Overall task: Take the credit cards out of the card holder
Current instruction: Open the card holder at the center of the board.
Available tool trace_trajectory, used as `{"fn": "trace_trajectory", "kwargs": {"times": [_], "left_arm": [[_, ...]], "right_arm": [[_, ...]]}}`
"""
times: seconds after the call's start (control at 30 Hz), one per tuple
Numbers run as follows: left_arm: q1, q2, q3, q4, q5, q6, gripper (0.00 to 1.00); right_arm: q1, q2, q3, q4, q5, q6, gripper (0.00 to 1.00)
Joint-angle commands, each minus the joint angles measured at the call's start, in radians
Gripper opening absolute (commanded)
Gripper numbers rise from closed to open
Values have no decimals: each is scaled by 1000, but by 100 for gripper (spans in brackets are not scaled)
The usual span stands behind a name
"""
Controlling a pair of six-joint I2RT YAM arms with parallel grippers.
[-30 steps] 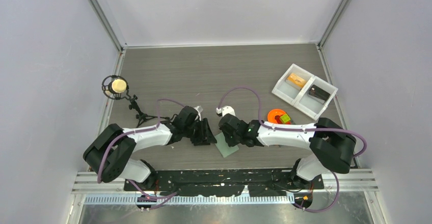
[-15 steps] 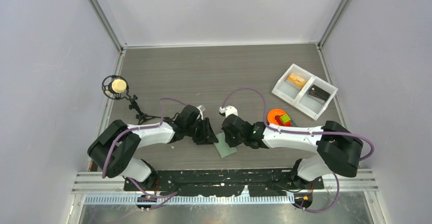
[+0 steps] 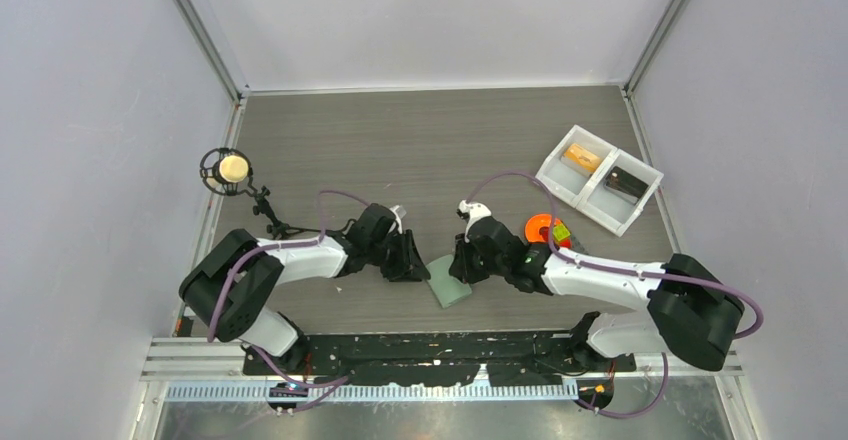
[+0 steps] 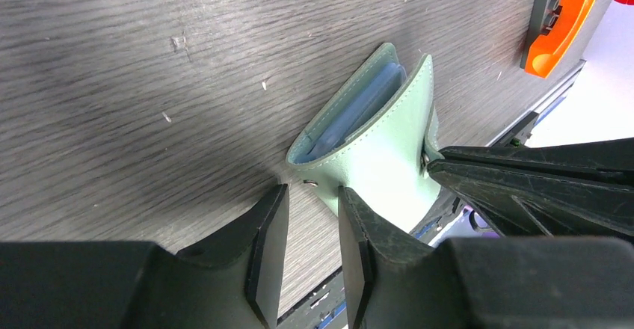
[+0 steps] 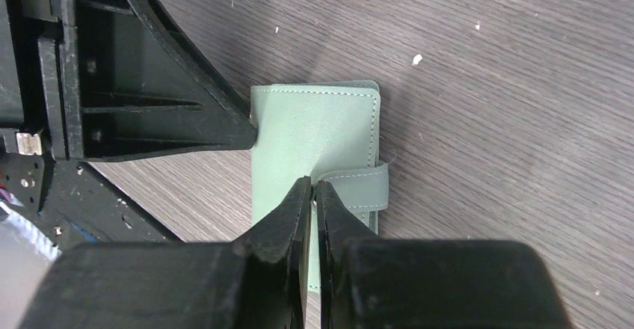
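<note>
The card holder (image 3: 447,283), a sage-green bifold wallet, lies near the table's front edge between the two grippers. In the left wrist view it (image 4: 381,149) gapes a little and shows pale blue pockets inside; I cannot make out any cards. My right gripper (image 3: 462,268) is shut on the wallet's top cover beside the strap tab (image 5: 359,187), and its fingertips (image 5: 299,194) are pressed together over the cover (image 5: 314,127). My left gripper (image 3: 414,266) is at the wallet's left edge. Its jaws stand slightly apart (image 4: 312,194) with bare table between them, just short of the wallet's corner.
A white two-compartment tray (image 3: 598,178) stands at the back right. A grey plate with an orange S-shape (image 3: 545,228) is right of the right wrist, and also shows in the left wrist view (image 4: 561,15). A small black stand with a round head (image 3: 232,170) is at the left.
My right gripper has stayed in about the same place, still over the wallet. My left gripper has edged right toward the wallet. The wallet has stayed about where it was.
</note>
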Motion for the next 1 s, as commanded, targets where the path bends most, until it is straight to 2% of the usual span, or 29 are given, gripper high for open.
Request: {"fn": "trace_trajectory", "kwargs": {"times": [0.0, 0.5, 0.63, 0.67, 0.73, 0.8, 0.87, 0.97], "left_arm": [[-2, 38, 6, -45, -55, 48, 34], [-4, 48, 0, -68, -78, 51, 33], [-4, 36, -4, -73, -79, 45, 33], [-4, 27, -5, -74, -78, 42, 33], [-4, 6, -8, -78, -78, 36, 33], [-4, -19, -10, -87, -82, 32, 34], [-4, -46, -11, -97, -86, 29, 35], [-4, -74, -13, -111, -96, 26, 36]], "right_arm": [[-24, -41, -31, 153, -92, 55, 5], [-114, -131, -159, 362, -217, 164, 5], [-115, -110, -115, 231, -173, 108, 5], [-114, -102, -81, 155, -155, 72, 6], [-113, -75, -34, 49, -117, 32, 20], [-109, -64, -4, -21, -72, 5, 29], [-96, -60, 23, -73, -29, -11, 34], [-60, -46, 75, -122, 77, -21, 35]]}}
